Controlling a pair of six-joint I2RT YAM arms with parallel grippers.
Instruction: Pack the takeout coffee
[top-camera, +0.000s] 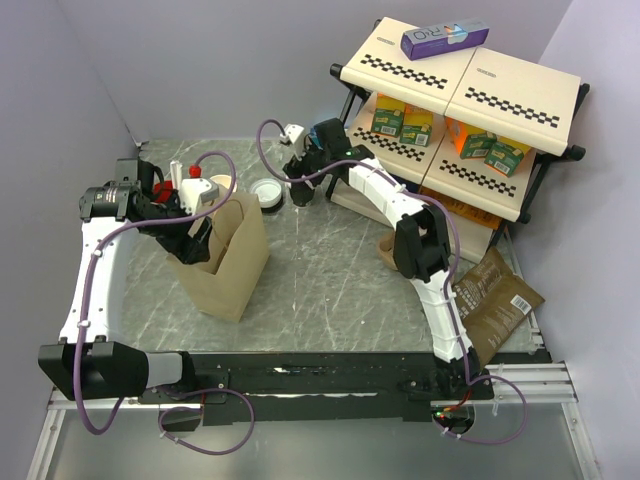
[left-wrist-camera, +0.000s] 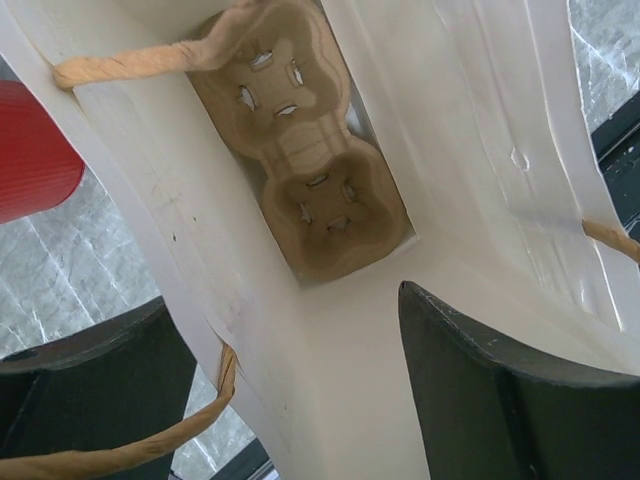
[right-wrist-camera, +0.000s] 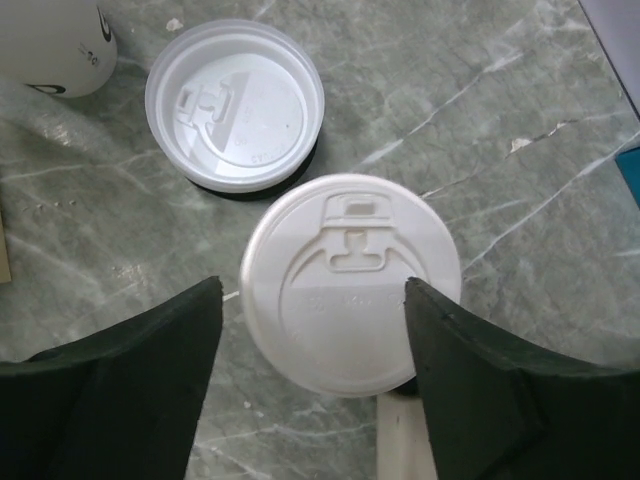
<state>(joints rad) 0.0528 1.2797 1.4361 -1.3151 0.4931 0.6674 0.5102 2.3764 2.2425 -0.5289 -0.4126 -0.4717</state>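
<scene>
The takeout coffee (right-wrist-camera: 350, 285) stands upright on the marble table (right-wrist-camera: 520, 100), far centre. You see it from above as a round white lid. Your right gripper (right-wrist-camera: 312, 290) hangs over it with jaws spread wide, one either side. The right finger overlaps the lid's edge and the left one stands apart, so nothing is held. Just left of it sits a short stack of loose lids. Further left stands the paper bag (top-camera: 225, 255), with a cardboard cup carrier (left-wrist-camera: 300, 170) lying on its bottom. Your left gripper (left-wrist-camera: 282, 300) is also wide open, straddling the bag's near wall, one finger inside and one outside. A red cup (left-wrist-camera: 30, 150) stands beyond the bag.
</scene>
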